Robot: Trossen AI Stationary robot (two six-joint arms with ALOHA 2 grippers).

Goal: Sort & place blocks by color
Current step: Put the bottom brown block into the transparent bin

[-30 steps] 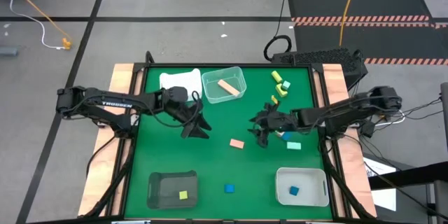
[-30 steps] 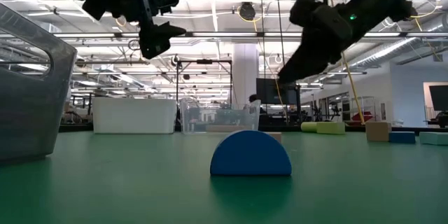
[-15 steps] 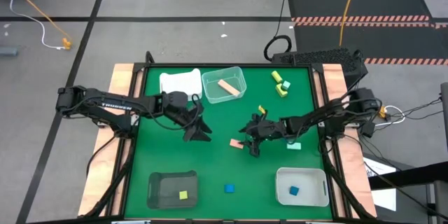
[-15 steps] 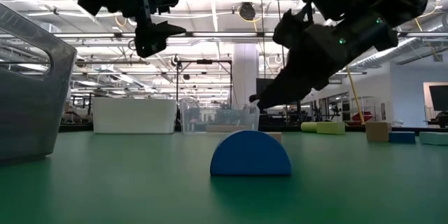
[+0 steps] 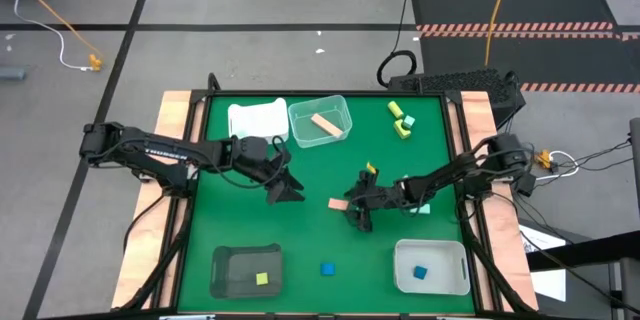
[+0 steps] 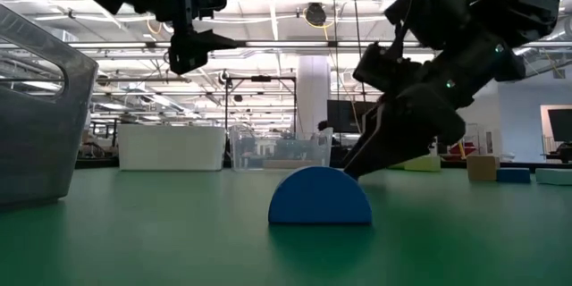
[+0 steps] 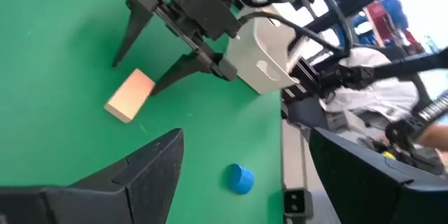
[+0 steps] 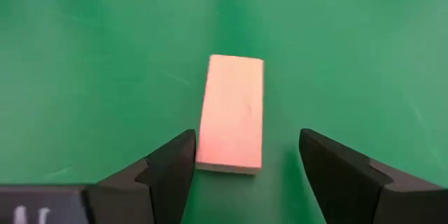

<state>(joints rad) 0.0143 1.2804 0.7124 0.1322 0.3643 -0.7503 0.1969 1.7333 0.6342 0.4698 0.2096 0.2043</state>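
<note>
A salmon block (image 8: 232, 112) lies flat on the green table (image 5: 300, 230), also seen in the high view (image 5: 338, 204). My right gripper (image 8: 246, 136) is low over it and open, one finger on each side, not touching. Its place in the high view is just right of the block (image 5: 356, 212). My left gripper (image 5: 285, 188) hovers open left of the block, above the table. Other blocks lie scattered: yellow-green ones (image 5: 400, 120) near the far right corner, a mint one (image 5: 420, 207), and a blue half-round (image 6: 320, 195) near the near edge.
A clear bin (image 5: 320, 120) at the far edge holds a salmon bar, with a white tray (image 5: 257, 118) beside it. A dark bin (image 5: 232, 270) near left holds a yellow-green block. A white bin (image 5: 440, 260) near right holds a blue block.
My right gripper has moved toward the table's left and near edge and come down, from beside the mint and blue blocks on the right to the salmon block, which it now straddles. The block has stayed where it was.
</note>
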